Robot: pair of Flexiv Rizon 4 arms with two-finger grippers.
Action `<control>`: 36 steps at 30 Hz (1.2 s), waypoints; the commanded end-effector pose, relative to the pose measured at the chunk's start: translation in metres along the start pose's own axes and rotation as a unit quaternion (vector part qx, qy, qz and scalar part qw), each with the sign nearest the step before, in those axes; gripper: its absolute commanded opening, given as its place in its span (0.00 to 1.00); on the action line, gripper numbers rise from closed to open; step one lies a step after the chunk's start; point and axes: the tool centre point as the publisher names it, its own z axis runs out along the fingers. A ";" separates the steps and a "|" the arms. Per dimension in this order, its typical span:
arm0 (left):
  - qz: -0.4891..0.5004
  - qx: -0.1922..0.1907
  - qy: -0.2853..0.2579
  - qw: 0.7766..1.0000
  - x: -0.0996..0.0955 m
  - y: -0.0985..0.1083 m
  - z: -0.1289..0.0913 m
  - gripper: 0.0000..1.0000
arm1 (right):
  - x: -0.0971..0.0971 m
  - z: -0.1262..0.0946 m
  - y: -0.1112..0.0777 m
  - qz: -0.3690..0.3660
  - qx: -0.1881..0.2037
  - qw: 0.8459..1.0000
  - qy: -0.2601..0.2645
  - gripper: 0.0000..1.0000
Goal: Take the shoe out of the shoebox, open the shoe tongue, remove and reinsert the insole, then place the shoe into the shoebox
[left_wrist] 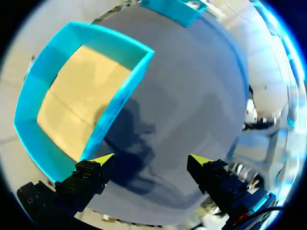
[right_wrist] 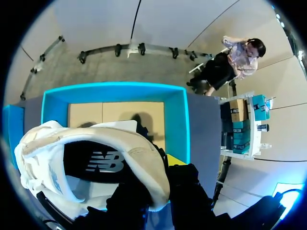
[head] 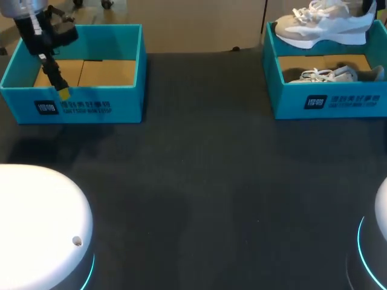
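A white and beige shoe (head: 320, 27) hangs above the right teal shoebox (head: 329, 99). My right gripper (right_wrist: 160, 175) is shut on the shoe's heel collar (right_wrist: 144, 163), with the shoe's opening facing the wrist camera. A second pale shoe (head: 329, 75) lies inside that box; the right wrist view does not show it behind the held shoe. My left gripper (left_wrist: 151, 160) stands wide open with nothing between its fingers. It hovers over the front wall of the left teal shoebox (head: 72, 106), whose cardboard floor (left_wrist: 81, 100) is bare.
The dark table (head: 205, 181) stretches between the two boxes and toward the front. The white bases of my arms sit at the front left (head: 42, 229) and front right (head: 381, 217).
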 end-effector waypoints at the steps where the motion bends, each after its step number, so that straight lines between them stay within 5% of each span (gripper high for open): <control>1: -0.038 -0.019 0.009 0.999 -0.005 -0.007 -0.003 1.00 | -0.001 -0.001 0.002 0.000 0.001 1.000 0.001 0.00; 8: -0.214 -0.040 0.004 0.976 -0.012 -0.008 -0.005 1.00 | -0.010 0.015 0.000 0.018 -0.003 1.000 0.013 0.00; 21: -0.392 -0.017 0.005 0.920 -0.040 0.010 -0.018 1.00 | -0.012 0.027 -0.008 0.025 -0.007 1.000 -0.012 0.00; 36: -0.394 -0.020 0.024 0.919 -0.041 0.010 -0.020 1.00 | -0.017 0.037 -0.012 0.060 -0.012 0.998 0.007 0.00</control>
